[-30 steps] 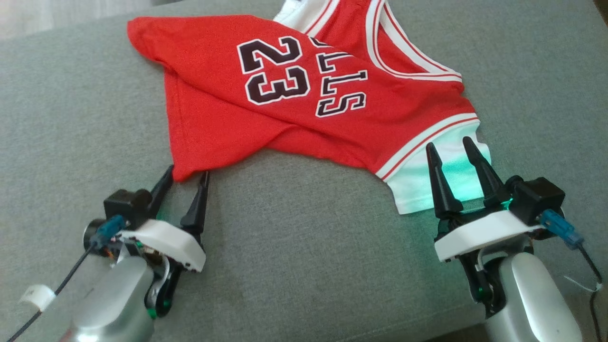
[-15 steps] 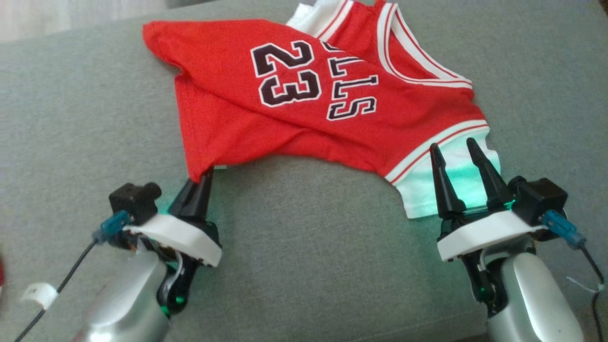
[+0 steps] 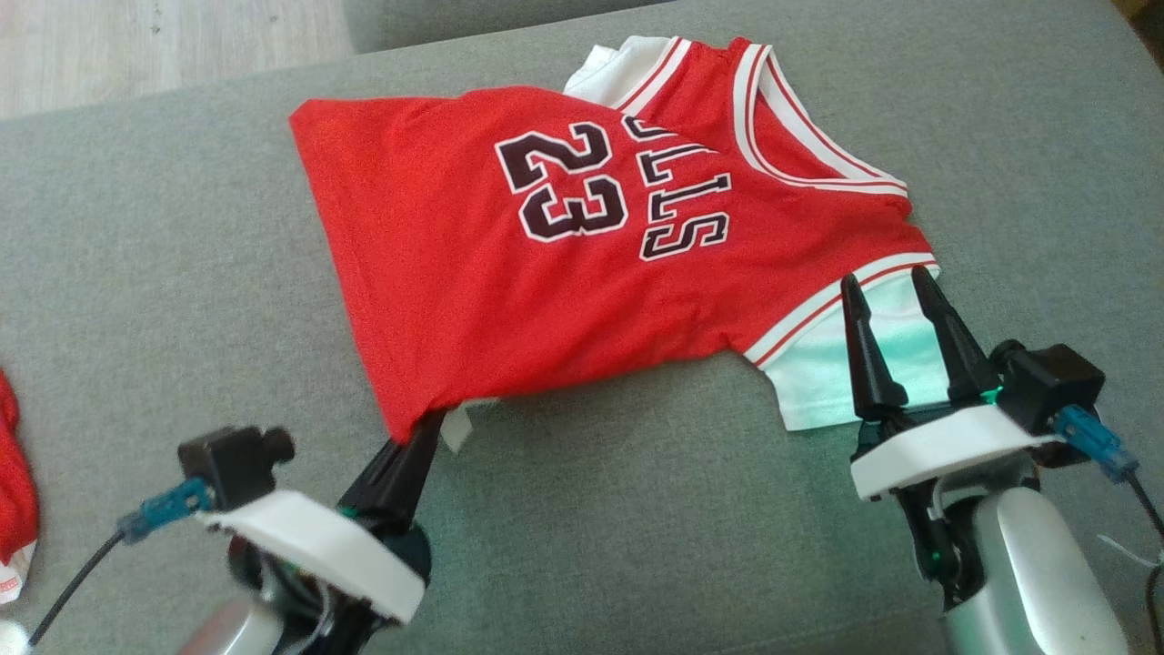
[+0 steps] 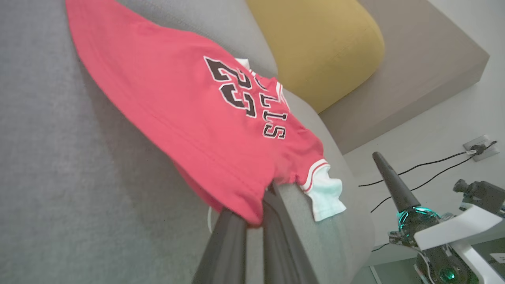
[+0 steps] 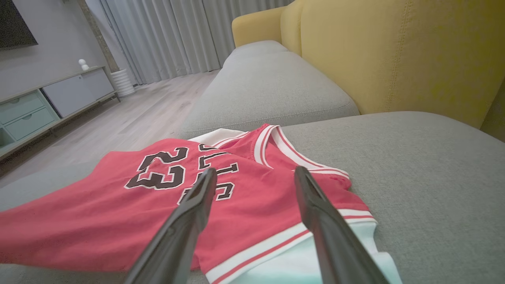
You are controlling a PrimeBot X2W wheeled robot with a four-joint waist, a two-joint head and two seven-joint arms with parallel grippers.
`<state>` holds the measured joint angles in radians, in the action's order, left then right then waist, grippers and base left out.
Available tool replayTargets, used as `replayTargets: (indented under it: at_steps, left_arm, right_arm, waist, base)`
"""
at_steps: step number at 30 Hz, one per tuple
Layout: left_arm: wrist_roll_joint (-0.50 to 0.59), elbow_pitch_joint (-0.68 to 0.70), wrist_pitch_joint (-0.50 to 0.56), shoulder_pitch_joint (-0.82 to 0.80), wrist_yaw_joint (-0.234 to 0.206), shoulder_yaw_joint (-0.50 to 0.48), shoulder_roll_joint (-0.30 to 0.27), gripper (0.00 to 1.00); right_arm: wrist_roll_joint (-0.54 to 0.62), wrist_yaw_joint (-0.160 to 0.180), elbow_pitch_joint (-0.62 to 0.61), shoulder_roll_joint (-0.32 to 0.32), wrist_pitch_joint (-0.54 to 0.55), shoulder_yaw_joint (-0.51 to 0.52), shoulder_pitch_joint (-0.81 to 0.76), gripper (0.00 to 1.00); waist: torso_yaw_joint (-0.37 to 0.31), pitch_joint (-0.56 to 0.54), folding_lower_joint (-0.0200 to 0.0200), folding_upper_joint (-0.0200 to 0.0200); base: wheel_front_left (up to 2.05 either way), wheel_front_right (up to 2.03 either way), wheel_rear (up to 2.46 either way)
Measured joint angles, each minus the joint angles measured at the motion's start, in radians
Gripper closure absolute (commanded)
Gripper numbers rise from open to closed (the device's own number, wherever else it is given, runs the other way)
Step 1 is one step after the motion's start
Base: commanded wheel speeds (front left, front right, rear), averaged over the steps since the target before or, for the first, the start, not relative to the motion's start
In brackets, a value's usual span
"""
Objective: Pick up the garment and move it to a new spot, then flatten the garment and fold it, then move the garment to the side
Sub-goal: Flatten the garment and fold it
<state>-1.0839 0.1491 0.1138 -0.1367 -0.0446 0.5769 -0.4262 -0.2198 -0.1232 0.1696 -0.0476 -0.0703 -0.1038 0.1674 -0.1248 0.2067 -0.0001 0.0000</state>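
Grey sofa cushion (image 3: 591, 546) spreads under both of your arms, and the work lies on it. Nearest you at the lower left, your left gripper (image 3: 420, 437) has its two dark fingers pressed together on the near corner of the red jersey (image 3: 473, 273); the left wrist view shows the hem pinched between them (image 4: 252, 219), with the cloth rising off the cushion from that corner. A small white label (image 3: 455, 428) hangs out just beside the pinch. At the lower right, your right gripper (image 3: 887, 284) has its fingers spread apart with nothing between them, tips over the jersey's white sleeve (image 3: 818, 382); whether they touch the cloth cannot be told. From the right wrist view the same fingers (image 5: 197, 205) frame the red-and-white trim at the sleeve. Beyond the grippers the jersey lies across the middle of the cushion, number 23 and black lettering face up, its white-trimmed neck opening at the far side. At the left edge of the head view, well apart from the jersey, you can see a bit of another red cloth (image 3: 14, 482). Farther back stand a yellow backrest (image 5: 394, 51), a wooden floor (image 5: 130, 114), a low cabinet (image 5: 47, 98) and pale curtains (image 5: 165, 35).
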Motion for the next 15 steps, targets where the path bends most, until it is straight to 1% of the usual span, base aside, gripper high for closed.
replayTargets:
  at_steps: [1, 3, 5, 7, 10, 13, 15]
  left_arm:
    - [-0.012, 0.048, 0.024, 0.038, -0.040, -0.007, -0.024, 1.00]
    - [-0.016, 0.041, 0.039, 0.064, -0.072, -0.016, -0.039, 1.00]
    - [-0.021, -0.011, 0.055, 0.065, -0.089, -0.018, -0.040, 1.00]
    - [-0.026, -0.093, 0.071, 0.051, -0.105, -0.017, -0.030, 1.00]
    - [-0.025, -0.242, 0.069, 0.001, -0.122, -0.020, 0.006, 1.00]
    - [-0.008, -0.355, 0.018, -0.076, -0.120, -0.030, 0.040, 1.00]
    - [0.019, -0.409, -0.023, -0.126, -0.107, -0.033, 0.056, 1.00]
  right_arm:
    - [0.000, 0.000, -0.002, 0.000, 0.000, 0.006, -0.003, 0.00]
    - [0.000, 0.000, -0.004, 0.000, 0.000, 0.009, -0.012, 0.00]
    - [0.000, 0.000, -0.004, 0.000, 0.000, 0.009, -0.019, 0.00]
    - [0.000, 0.000, -0.006, 0.000, 0.000, 0.009, -0.019, 0.00]
    - [0.000, 0.000, -0.009, 0.000, 0.000, -0.006, -0.014, 0.00]
    - [0.000, 0.000, -0.013, 0.000, 0.002, -0.021, -0.011, 0.00]
    - [0.000, 0.000, -0.013, 0.000, 0.002, -0.022, -0.011, 0.00]
  waist:
    - [-0.002, 0.000, 0.0000, 0.0000]
    - [-0.002, 0.001, 0.0000, 0.0000]
    - [-0.002, 0.004, 0.0000, 0.0000]
    - [-0.002, 0.010, 0.0000, 0.0000]
    - [-0.005, 0.022, 0.0001, 0.0000]
    - [-0.013, 0.034, 0.0001, 0.0000]
    - [-0.018, 0.039, 0.0001, 0.0000]
  base:
    - [0.00, 0.00, 0.00]
    - [0.00, 0.00, 0.00]
    - [0.00, 0.00, 0.00]
    - [0.00, 0.00, 0.00]
    - [0.00, 0.00, 0.00]
    - [0.00, 0.00, 0.00]
    - [0.00, 0.00, 0.00]
